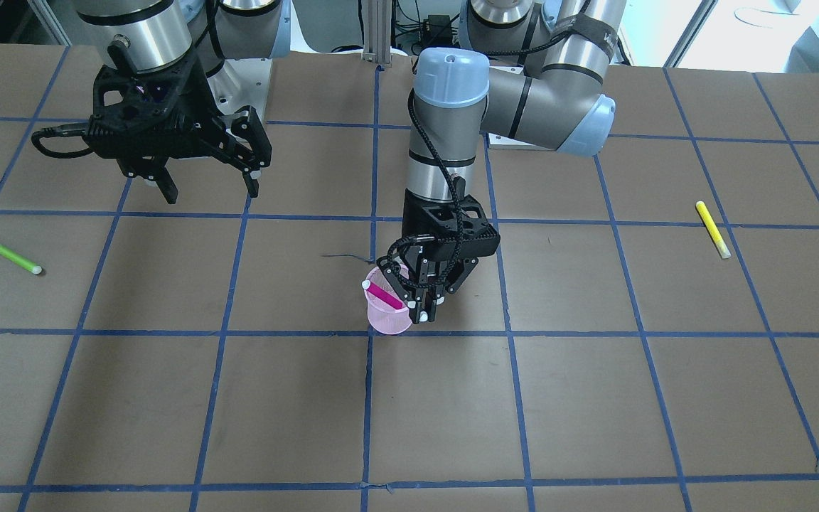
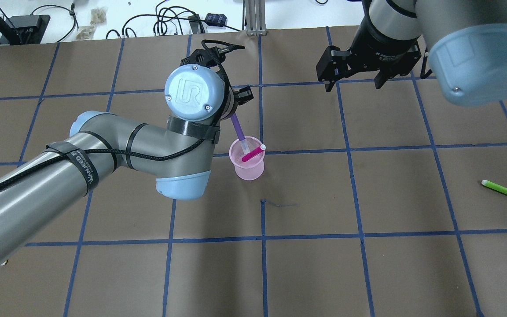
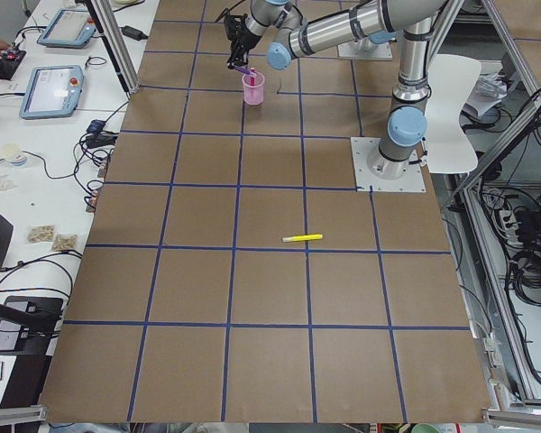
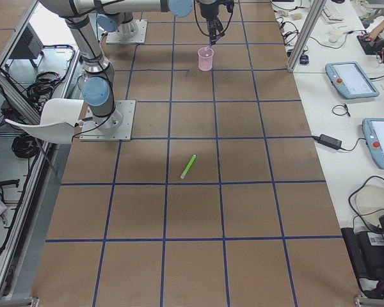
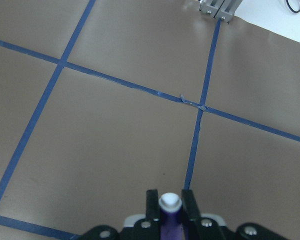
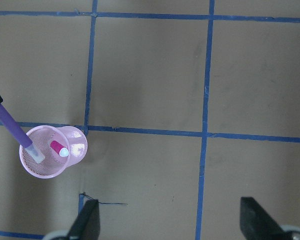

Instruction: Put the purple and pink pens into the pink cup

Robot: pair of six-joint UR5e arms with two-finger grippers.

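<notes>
Over the middle of the brown gridded table (image 2: 368,273), the left hand (image 1: 425,306) pinches a slim purple plastic pen (image 2: 237,127) by its upper end, tip inside the pink mesh cup (image 2: 248,171).
Beside that tip a pink white-capped pen (image 2: 252,154) leans in the cup; further right, the right hand (image 2: 352,83) hangs spread and empty. The purple pen looks light, stiff and smooth, so a grip near the top suits; the cup may tip easily. The right wrist and top views look down on both pens inside the rim; the left wrist view shows just the pinched pen end above the table.
</notes>
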